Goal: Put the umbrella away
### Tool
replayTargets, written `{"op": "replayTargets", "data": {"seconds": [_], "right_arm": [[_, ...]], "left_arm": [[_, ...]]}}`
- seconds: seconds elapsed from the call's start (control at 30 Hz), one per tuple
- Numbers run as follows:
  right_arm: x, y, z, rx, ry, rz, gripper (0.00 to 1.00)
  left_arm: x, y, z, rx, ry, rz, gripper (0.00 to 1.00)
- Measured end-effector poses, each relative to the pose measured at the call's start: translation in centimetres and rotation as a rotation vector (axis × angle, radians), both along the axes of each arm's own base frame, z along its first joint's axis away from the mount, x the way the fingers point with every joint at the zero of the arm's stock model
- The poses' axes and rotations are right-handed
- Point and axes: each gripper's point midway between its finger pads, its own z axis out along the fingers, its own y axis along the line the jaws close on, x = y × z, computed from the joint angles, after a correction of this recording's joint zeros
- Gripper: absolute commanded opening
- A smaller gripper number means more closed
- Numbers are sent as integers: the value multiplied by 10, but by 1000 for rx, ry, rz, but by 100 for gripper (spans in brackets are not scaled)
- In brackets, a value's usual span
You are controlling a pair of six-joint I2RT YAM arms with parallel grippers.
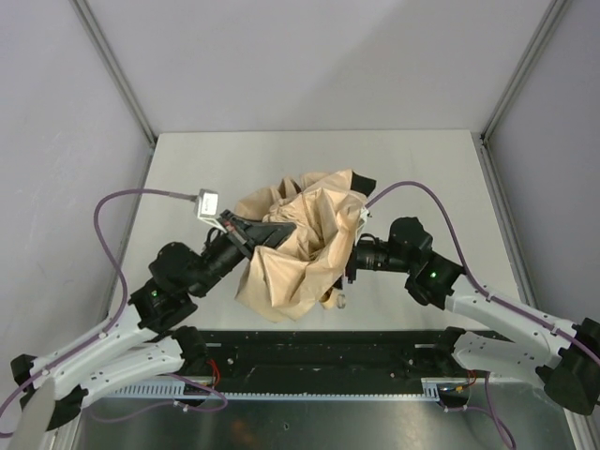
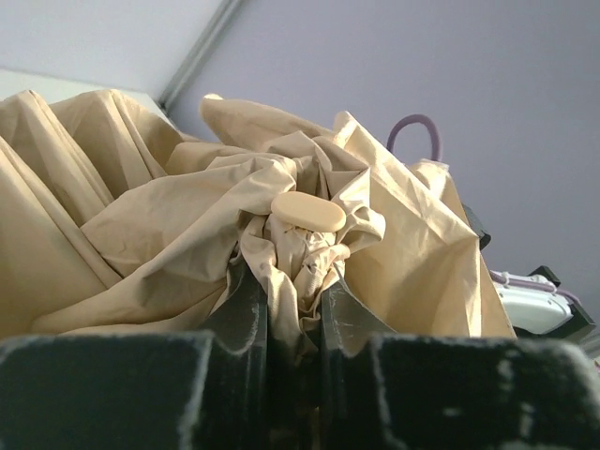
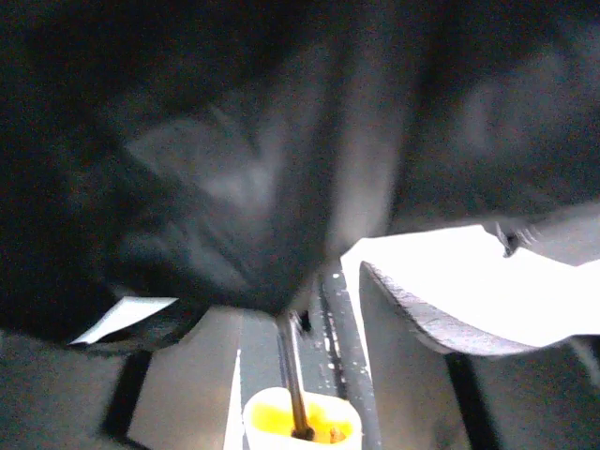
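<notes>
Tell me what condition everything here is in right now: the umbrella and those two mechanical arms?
Umbrella: collapsed, its fabric loose and crumpled, not yet wrapped.
Handle: poking out below the fabric on its black shaft.
Left gripper: jaws shut on a bunch of fabric.
Right gripper: pushed under the fabric, jaws hidden.

Overhead light is even; a soft shadow lies under the umbrella [image 1: 300, 253]. The left wrist view is crisp beyond the jaws, soft at them. The right wrist view is dark and smeared above its jaws, glaring white beside them.
</notes>
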Motion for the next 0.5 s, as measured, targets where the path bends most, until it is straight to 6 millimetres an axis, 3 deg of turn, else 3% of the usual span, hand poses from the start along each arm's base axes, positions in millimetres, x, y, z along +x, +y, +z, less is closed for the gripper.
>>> {"op": "replayTargets", "data": {"seconds": [0.1, 0.17, 0.37, 0.5], "right_arm": [[12, -3, -12, -47, 26, -74, 75], [22, -8, -21, -81, 39, -132, 79], [31, -28, -50, -164, 79, -243, 81], [28, -44, -63, -218, 96, -301, 80]], "left_arm": [[-2, 19, 1, -18, -46, 56, 0], [-1, 34, 2, -27, -75, 107, 0], [1, 78, 12, -59, -168, 271, 0], [2, 94, 20, -67, -221, 336, 0]]}}
